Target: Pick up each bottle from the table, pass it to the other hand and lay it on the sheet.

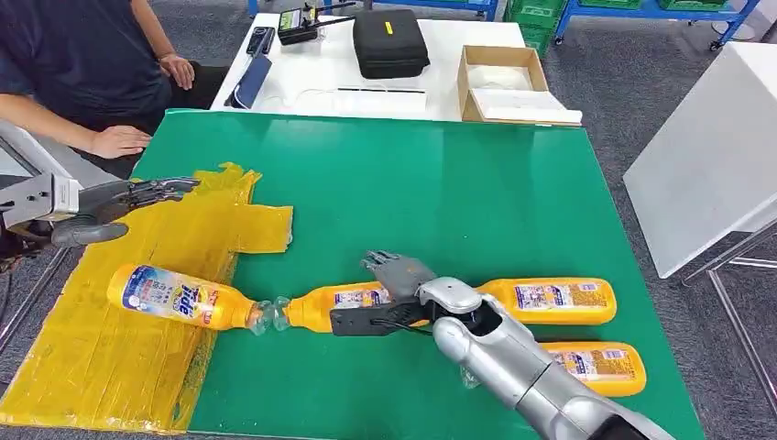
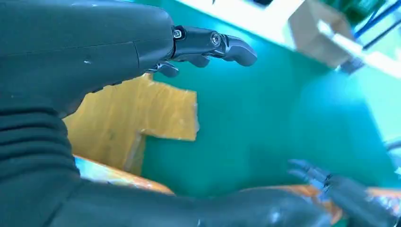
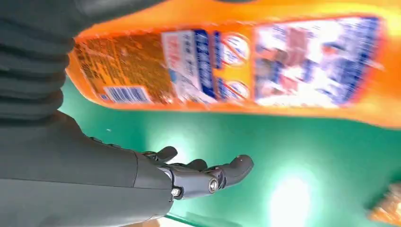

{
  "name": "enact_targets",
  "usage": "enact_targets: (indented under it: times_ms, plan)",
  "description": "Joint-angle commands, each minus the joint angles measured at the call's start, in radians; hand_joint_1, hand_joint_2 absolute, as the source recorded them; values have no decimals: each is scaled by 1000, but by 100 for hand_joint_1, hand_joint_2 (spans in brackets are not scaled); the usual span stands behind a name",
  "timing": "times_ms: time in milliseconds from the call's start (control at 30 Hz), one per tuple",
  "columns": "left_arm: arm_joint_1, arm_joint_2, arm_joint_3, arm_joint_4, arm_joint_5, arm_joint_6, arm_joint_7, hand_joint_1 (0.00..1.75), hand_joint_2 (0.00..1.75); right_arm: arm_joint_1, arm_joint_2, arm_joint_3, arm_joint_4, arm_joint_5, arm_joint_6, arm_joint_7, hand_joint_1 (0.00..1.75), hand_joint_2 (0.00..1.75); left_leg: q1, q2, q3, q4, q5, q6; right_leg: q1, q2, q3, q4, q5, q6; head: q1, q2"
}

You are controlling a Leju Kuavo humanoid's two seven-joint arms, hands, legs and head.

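Nearest me was a bottle (image 1: 594,365) lying by my right forearm; I judged an elbow swing could roll it off the green table (image 1: 458,183). Right hand (image 1: 396,280) hovered over the middle bottle (image 1: 344,306), fingers apart, nothing gripped; in the right wrist view the bottle (image 3: 236,71) sat just beside the open fingers (image 3: 208,177). Main risk as I saw it: that bottle lay neck to neck with the one on the sheet (image 1: 179,296), so a sloppy close could push it into the other's cap and skid both. Round body, likely to roll out of a shallow grasp. A fourth bottle (image 1: 550,301) lay just behind the wrist, easy to clip on the lift. Left hand (image 1: 119,203) hung over the yellow sheet (image 1: 92,357), fingers (image 2: 213,45) extended, empty, well apart from the right, so the handover needed a long reach. Sheet edges were curled and could snag a bottle. Farther off: a person's hand (image 1: 119,141) at the table corner, close to the left arm's path; beyond, a white table with a black case (image 1: 389,41) and a cardboard box (image 1: 504,82).
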Motion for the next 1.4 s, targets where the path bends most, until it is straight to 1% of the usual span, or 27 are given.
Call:
enact_targets:
  times_ms: [33,67,100,167,200,300,333,467,500,533,600,633,700,767,800,867,900,967,1000,1100,1133,1267,1367,1400]
  plan:
    - [144,-185,245,-92,-11,30,17,0,0,6,-45,35,111,34,-3,-16,0,175,-1,-4,2,-3,3,2,0,-4,4,-3,1,0,0,0]
    - [144,-185,245,-92,-11,30,17,0,0,6,-45,35,111,34,-3,-16,0,175,-1,-5,2,-4,3,2,0,-5,5,-4,2,-1,0,0]
    - [165,-228,300,-93,8,16,15,0,0,9,-52,43,129,46,23,-18,0,175,-1,-4,2,-3,3,2,0,-4,4,-4,1,-1,0,0]
    - [170,-251,319,-99,3,9,25,0,0,10,-58,55,137,58,38,-21,0,175,-1,-2,1,-2,2,1,-1,-2,3,-2,1,-1,0,0]
    - [172,-276,339,-85,18,-8,32,0,0,7,-62,68,158,57,69,-32,0,175,-1,-2,1,-1,1,1,-2,-2,2,-1,1,-1,0,0]
    - [153,-322,348,-38,-5,-3,46,0,0,2,-72,119,216,45,140,-72,0,175,-1,-3,1,-2,1,1,-1,-3,3,-2,1,-1,0,0]
    - [148,-327,345,-31,-10,-1,47,0,0,5,-73,122,220,45,136,-71,0,175,-1,-5,2,-3,2,2,-1,-5,4,-3,2,-2,0,0]
    - [144,-330,344,-31,-10,0,47,0,0,7,-70,123,219,45,135,-69,0,175,-1,-5,2,-3,3,2,0,-4,5,-4,2,-2,0,0]
    - [142,-336,347,-18,-13,-4,46,0,0,2,-76,149,219,40,175,-80,0,175,-1,-3,2,-2,2,1,0,-3,4,-3,2,-1,0,0]
    - [140,-346,353,-1,-10,-8,40,0,0,-1,-78,172,233,37,196,-90,0,175,-1,-5,3,-3,3,2,0,-5,5,-4,3,-2,0,0]
    - [125,-362,347,23,-26,-6,21,0,0,-11,-85,225,242,29,218,-119,0,175,-1,-5,4,-4,3,2,0,-5,6,-5,3,-2,-1,0]
    - [123,-368,347,31,-25,-9,17,0,0,-9,-85,237,246,20,215,-125,175,175,-1,-5,4,-3,3,2,0,-5,6,-4,3,-3,0,0]
    - [129,-374,349,17,-25,-10,17,0,0,1,-83,252,233,11,192,-109,175,175,0,-5,5,-4,4,2,0,-5,6,-5,4,-4,0,0]
    - [142,-372,356,0,-21,-9,25,0,0,10,-74,239,235,-3,168,-91,175,175,0,-5,7,-4,3,2,1,-5,8,-6,3,-4,0,0]
    - [153,-379,370,-6,-7,-7,40,0,0,16,-70,224,234,-10,144,-77,175,175,0,-3,8,-2,1,1,1,-3,9,-4,3,-3,-1,0]
    - [179,-399,404,-26,52,-6,118,0,0,35,-60,185,226,-19,104,-51,175,175,0,-4,9,-6,5,2,1,-4,10,-8,5,-4,0,0]
    - [199,-417,419,-47,91,-2,167,0,0,49,-53,165,214,-20,79,-45,175,175,0,-1,10,-4,3,1,1,-2,11,-5,4,-4,0,0]
    - [208,-422,418,-70,102,6,190,0,0,55,-54,163,197,-15,80,-31,175,175,-1,0,11,-3,2,1,0,-1,10,-4,3,-3,0,0]
    - [208,-422,418,-70,102,6,190,0,0,55,-54,163,197,-15,80,-31,175,175,0,-1,10,-5,4,1,1,-2,10,-6,5,-4,0,0]
    - [208,-422,418,-70,102,6,190,0,0,55,-54,163,197,-15,80,-31,175,175,0,1,9,-1,2,1,1,-1,8,-3,3,-3,0,0]
    - [204,-421,419,-69,106,5,194,0,0,55,-56,162,195,-15,80,-30,175,175,0,-1,8,-4,4,1,1,-3,8,-5,5,-4,0,0]
    - [204,-421,419,-69,106,5,194,0,0,55,-56,162,195,-15,80,-30,175,175,0,1,10,-1,1,1,1,-1,10,-3,3,-3,-1,0]
    - [204,-421,419,-69,106,5,194,0,0,55,-56,162,195,-15,80,-30,175,175,0,0,10,-3,3,1,1,-2,10,-5,4,-4,0,0]
    - [204,-429,427,-54,144,0,230,0,0,61,-54,148,193,-19,73,-26,175,175,0,1,10,-2,2,1,1,-1,10,-4,3,-4,0,0]
